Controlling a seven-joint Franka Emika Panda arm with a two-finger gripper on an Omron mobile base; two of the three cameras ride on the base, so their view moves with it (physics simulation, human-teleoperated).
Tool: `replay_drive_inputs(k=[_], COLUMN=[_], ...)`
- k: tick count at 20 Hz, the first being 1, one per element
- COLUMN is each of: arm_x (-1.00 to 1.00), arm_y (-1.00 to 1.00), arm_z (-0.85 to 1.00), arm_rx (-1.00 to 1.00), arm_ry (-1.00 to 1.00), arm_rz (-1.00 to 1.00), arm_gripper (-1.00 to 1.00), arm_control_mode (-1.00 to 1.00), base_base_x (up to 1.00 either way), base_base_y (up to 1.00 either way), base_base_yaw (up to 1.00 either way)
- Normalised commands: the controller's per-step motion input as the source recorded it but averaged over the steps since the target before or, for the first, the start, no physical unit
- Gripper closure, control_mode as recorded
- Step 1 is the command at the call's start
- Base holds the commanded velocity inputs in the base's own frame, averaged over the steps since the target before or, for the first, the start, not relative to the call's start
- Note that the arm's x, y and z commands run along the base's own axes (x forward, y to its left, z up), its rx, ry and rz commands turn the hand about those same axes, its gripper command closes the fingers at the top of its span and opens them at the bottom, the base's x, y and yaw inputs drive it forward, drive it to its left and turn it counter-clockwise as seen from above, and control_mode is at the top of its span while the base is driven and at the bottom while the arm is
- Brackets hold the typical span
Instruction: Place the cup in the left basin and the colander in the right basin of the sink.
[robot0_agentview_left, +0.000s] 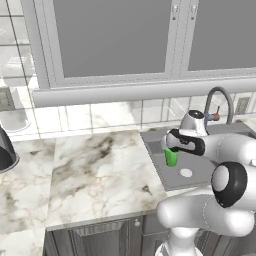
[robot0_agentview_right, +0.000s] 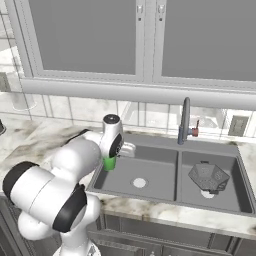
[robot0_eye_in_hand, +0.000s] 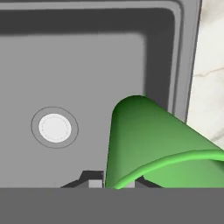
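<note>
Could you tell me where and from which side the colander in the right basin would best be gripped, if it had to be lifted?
Take the colander by its rim, coming from straight above. It sits upright in the right basin over the drain, its open mouth facing up, so one finger of the claw could go inside the thin wall and one outside. Its rounded body looks too wide and sloped to span.

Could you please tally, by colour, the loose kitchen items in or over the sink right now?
Green: 1, the cup, held by the gripper over the left basin.
Dark grey: 1, the colander, resting in the right basin.
Total: 2
</note>
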Motion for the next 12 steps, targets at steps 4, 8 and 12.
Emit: replay_drive_inputs(k=[4, 8, 12], arm_x=[0.16, 0.08, 0.09], arm_y=[-0.26, -0.14, -0.09], arm_z=[-0.21, -0.39, -0.33], arm_rx=[-0.01, -0.03, 0.00], arm_ry=[-0.01, -0.02, 0.00], arm_rz=[-0.02, -0.02, -0.03], arm_gripper=[1.00, 1.00, 1.00], arm_control_mode=[-1.00, -1.00, -1.00], base_base_x=[0.00, 0.00, 0.00], base_base_y=[0.00, 0.00, 0.00], base_base_yaw=[0.00, 0.00, 0.00])
